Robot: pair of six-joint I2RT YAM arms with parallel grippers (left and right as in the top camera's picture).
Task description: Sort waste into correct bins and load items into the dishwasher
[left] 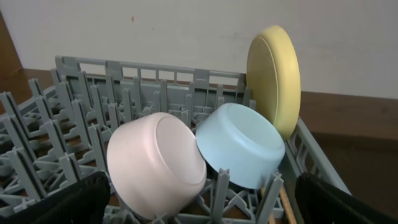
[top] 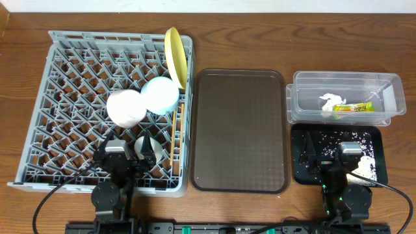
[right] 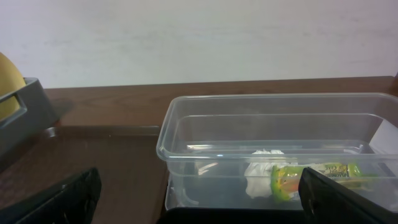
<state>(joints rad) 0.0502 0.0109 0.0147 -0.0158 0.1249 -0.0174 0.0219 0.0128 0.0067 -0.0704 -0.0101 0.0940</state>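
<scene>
The left gripper (left: 200,198), jaws wide apart and empty, hangs over the large grey plastic dish rack (left: 81,81), where a pale pink bowl (left: 155,165) and a light blue bowl (left: 239,146) lie tipped side by side before a round yellow plate (left: 273,78) standing on edge. The right gripper (right: 199,200), equally spread and empty, sits over a shallow black rectangular tray (top: 377,140) flecked with white rice scraps (top: 367,166). It faces a clear plastic rectangular tub (right: 186,124) holding a crumpled white paper napkin (right: 261,171) and a yellow-green snack wrapper (right: 311,174).

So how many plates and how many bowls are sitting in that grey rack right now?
Plates: 1, the yellow plate, standing on edge.
Bowls: 2, the pink bowl and the light blue bowl, side by side.
Total: 3, all in the grey rack.
</scene>
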